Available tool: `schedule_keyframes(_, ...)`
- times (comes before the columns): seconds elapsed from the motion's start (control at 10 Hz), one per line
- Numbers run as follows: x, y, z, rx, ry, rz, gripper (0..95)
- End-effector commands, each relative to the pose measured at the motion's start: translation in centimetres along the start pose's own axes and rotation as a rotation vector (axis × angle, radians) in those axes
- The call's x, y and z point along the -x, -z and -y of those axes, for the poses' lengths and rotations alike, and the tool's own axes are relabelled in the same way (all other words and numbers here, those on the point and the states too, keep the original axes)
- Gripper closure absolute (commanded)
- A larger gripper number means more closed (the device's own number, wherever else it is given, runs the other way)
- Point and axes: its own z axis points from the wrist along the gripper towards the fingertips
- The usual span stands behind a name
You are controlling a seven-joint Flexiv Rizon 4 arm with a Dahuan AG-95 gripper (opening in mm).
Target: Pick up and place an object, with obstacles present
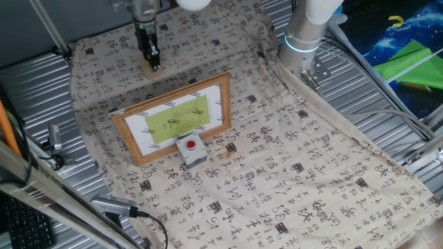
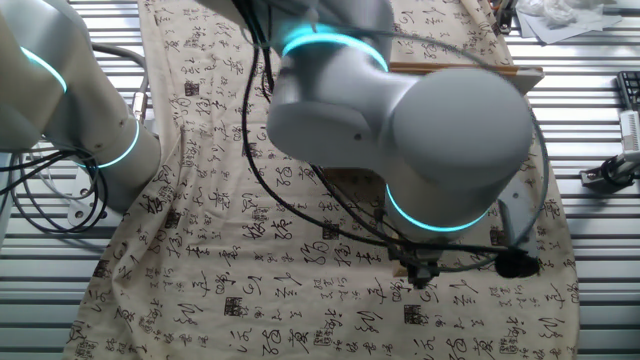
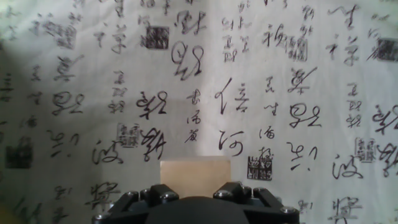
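Observation:
The small plain light-tan wooden cube (image 1: 150, 67) is held in the air over the far left of the patterned cloth. My gripper (image 1: 150, 58) holds it from straight above, with a finger on each side, shut on it. In the hand view the cube (image 3: 194, 170) shows between the finger bases, well above the cloth. The wooden picture frame (image 1: 173, 116) with white mat and yellow-green print lies in the middle of the cloth. The grey box with the red button (image 1: 192, 149) stands against its near edge. In the other fixed view the arm hides most of the scene, and the gripper (image 2: 422, 272) is well above the cloth.
The cloth (image 1: 291, 173) covers a ribbed metal table. The arm's base (image 1: 304, 41) stands at the back right. A black cable and connector (image 1: 118, 207) lie at the front left corner. A metal clamp (image 1: 54, 142) sits on the left rim.

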Motion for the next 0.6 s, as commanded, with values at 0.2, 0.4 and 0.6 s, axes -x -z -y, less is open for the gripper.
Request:
schedule_keyframes(0.2, 1.3, 3.3, -0.7, 0.004, 0.013, -0.012, 95.0)
schedule_keyframes(0.4, 2.2, 5.9, -2.0, 0.002, 0.022, -0.021, 95.0)
schedule_keyframes(0.6, 3.1, 8.0, -3.5, 0.003, 0.026, -0.022, 95.0)
